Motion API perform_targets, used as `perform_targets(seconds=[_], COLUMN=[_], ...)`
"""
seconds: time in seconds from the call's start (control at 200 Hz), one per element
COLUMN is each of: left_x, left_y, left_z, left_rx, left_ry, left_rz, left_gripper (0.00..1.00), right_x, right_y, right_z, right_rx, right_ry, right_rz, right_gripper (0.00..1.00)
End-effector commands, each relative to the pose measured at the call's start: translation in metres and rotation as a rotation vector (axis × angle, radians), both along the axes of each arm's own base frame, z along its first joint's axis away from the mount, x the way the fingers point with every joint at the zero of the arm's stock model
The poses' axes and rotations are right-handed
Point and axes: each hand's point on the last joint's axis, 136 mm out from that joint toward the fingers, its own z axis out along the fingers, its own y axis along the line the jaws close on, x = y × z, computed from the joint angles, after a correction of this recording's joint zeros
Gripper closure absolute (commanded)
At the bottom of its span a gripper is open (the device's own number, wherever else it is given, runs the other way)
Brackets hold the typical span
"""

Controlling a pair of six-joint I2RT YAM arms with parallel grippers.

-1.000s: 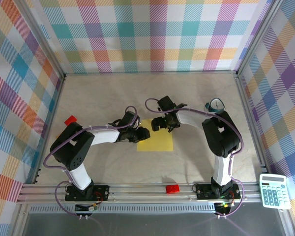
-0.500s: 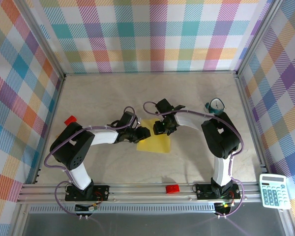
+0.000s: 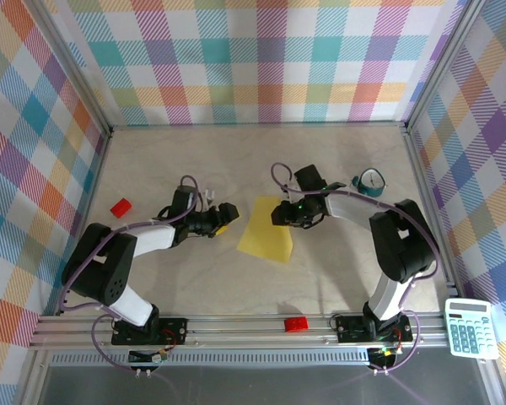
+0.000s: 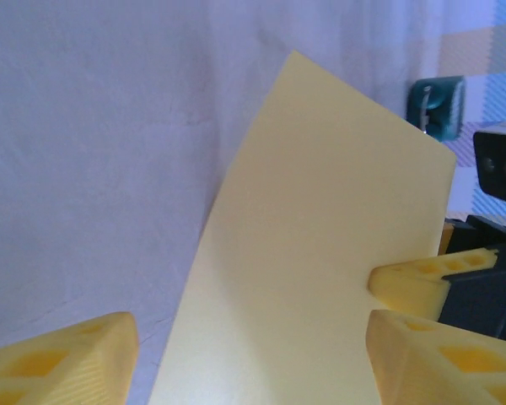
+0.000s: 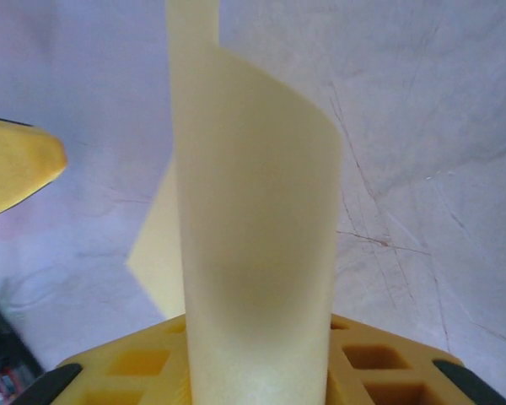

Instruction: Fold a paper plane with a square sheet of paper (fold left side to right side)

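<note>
The thin yellow square sheet of paper point(image 3: 266, 236) lies on the pale table point(image 3: 169, 160), left of the small teal roll point(image 3: 369, 180) and a little nearer the arms. The right gripper point(image 3: 280, 213), between the roll and the sheet, is clamped on the sheet's roll-side edge and curls it upward, probably to reposition it for the left-to-right fold. The left gripper point(image 3: 226, 216), beyond the sheet from the roll, is spread wide and pinches nothing, which likely leaves the paper free.
</note>
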Motion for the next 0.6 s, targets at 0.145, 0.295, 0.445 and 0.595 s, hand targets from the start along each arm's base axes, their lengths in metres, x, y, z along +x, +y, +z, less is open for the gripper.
perform_targets(seconds=[0.145,0.295,0.445,0.595], left_x=[-0.002,-0.005,-0.006,-0.007], left_y=[0.005,-0.001,-0.004,-0.009], left_z=[0.066,0.088,0.105,0.108], left_rx=[-0.228,-0.307,-0.369,-0.38], left_ry=[-0.281,-0.362,-0.418,-0.434], left_rz=[-0.138,-0.195,-0.221,-0.25], left_gripper=[0.19,0.11,0.07,0.06], right_x=[0.0,-0.007,-0.019,-0.037], right_y=[0.002,0.01,0.019,0.033], right_z=[0.068,0.098,0.13,0.158], right_rx=[0.23,0.314,0.409,0.479], right_ry=[-0.103,-0.124,-0.144,-0.166], right_rz=[0.068,0.119,0.181,0.272], right_gripper=[0.68,0.69,0.7,0.7])
